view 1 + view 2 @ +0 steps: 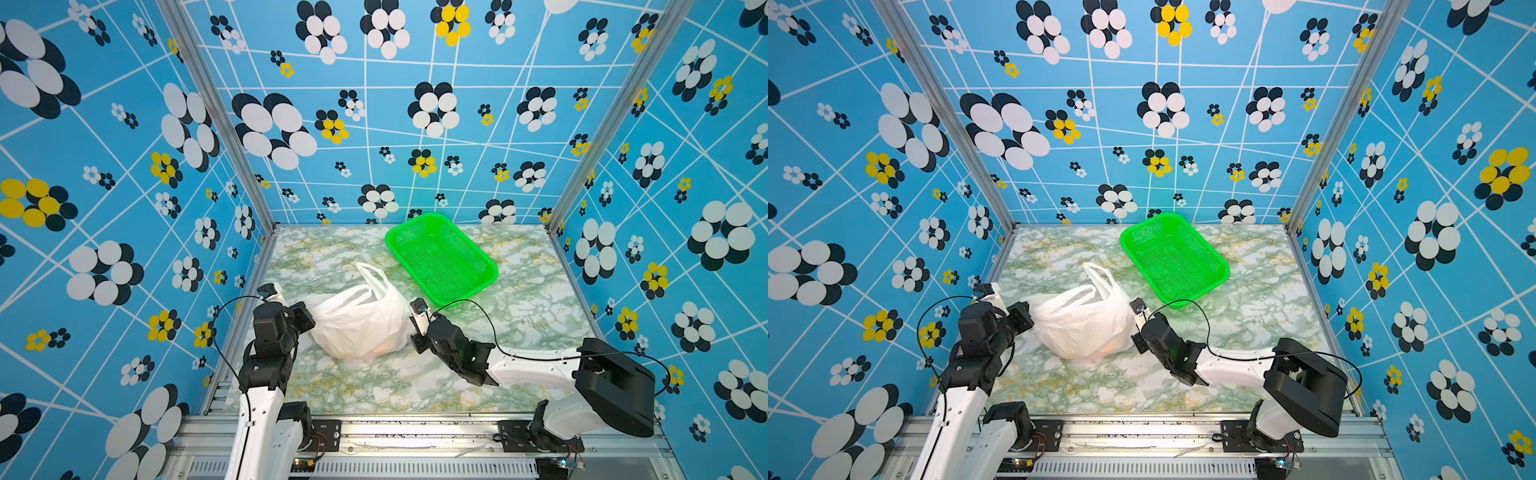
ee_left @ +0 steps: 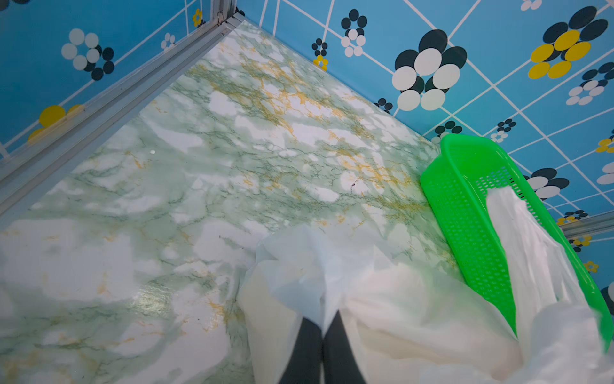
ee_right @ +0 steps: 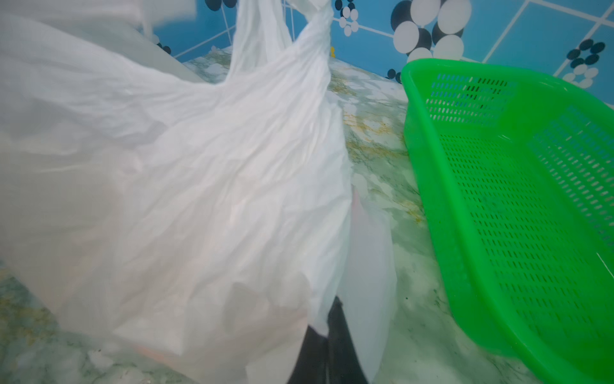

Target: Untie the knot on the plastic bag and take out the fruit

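- Left pincer [image 2: 323, 339] is pressed together on a fold of the bag [image 1: 357, 324], at its left flank in both top views. The right pincer [image 3: 327, 329] is clamped on the opposite edge of the film.
- We read that as a two-sided hold: each arm takes one side so the mouth can be pulled wide, low over the desk [image 1: 519, 332] where the bag rests.
- And the bag sits left of centre, just short of the basket [image 1: 441, 257], which is empty and close by, a likely drop spot for what comes out.
- Handles [image 1: 376, 278] stand up as loose loops. We can't make out a knot anywhere, so it looks undone, though the far side of the mouth is hidden.
- Fruit [image 1: 380, 351] shows only as an orange blush through the film at the bag's bottom, so we can't tell count or kinds.
- Both wrist views show blurred white plastic at the pincer tips, so we can't judge how much film each pincer holds.
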